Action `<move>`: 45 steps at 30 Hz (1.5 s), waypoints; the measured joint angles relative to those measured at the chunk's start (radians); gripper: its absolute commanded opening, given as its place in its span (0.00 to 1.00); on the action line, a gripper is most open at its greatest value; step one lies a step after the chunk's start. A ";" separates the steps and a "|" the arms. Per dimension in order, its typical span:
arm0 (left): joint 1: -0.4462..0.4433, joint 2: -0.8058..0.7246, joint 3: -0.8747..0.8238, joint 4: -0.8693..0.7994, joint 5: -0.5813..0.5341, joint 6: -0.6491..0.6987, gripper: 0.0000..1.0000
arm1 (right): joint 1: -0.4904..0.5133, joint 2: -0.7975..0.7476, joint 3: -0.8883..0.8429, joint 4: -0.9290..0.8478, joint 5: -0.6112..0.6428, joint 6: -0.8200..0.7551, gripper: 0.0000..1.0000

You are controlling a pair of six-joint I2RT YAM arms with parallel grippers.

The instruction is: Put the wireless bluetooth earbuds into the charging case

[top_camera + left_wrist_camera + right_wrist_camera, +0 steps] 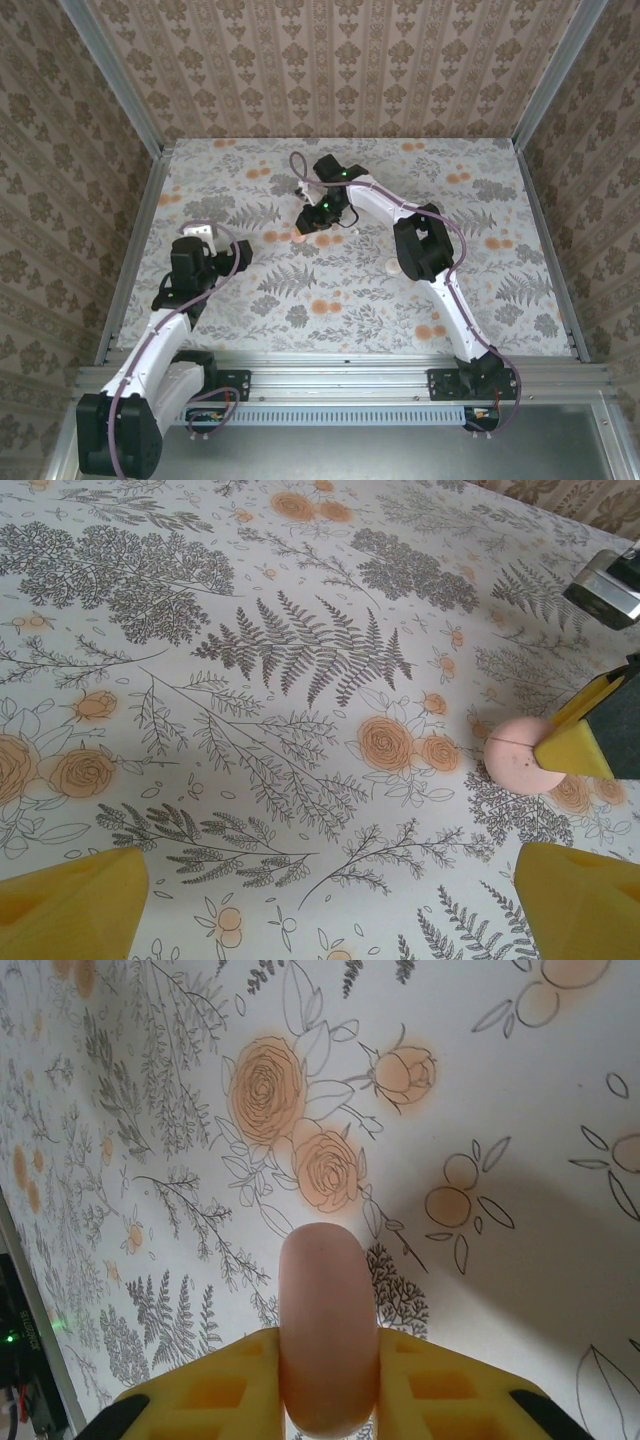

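Note:
The charging case (328, 1330) is a salmon-pink round disc with a seam, closed. It stands on edge between the yellow fingers (440, 1390) of my right gripper (328, 1350), which press on both its flat sides. In the left wrist view the same case (518, 760) shows face-on just above the floral cloth, with a right finger (575, 748) against it. In the top view my right gripper (318, 228) is at the table's middle back. My left gripper (320, 920) is open with nothing between its pads, well above the cloth at the left (200, 238). The earbuds are out of view.
A cream-white round disc (390, 266) lies on the cloth beside the right arm's elbow. The floral cloth (300, 300) covers the whole table, which has patterned walls and metal rails on three sides.

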 measured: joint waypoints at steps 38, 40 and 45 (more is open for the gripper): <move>0.001 0.097 0.072 -0.062 0.097 0.004 0.94 | -0.009 -0.285 -0.395 0.210 0.288 0.109 0.60; 0.001 0.098 0.079 -0.062 0.109 0.005 0.94 | -0.009 -0.321 -0.427 0.232 0.305 0.121 0.61; 0.001 0.111 0.080 -0.064 0.127 0.008 0.94 | -0.009 -0.418 -0.529 0.304 0.345 0.156 0.62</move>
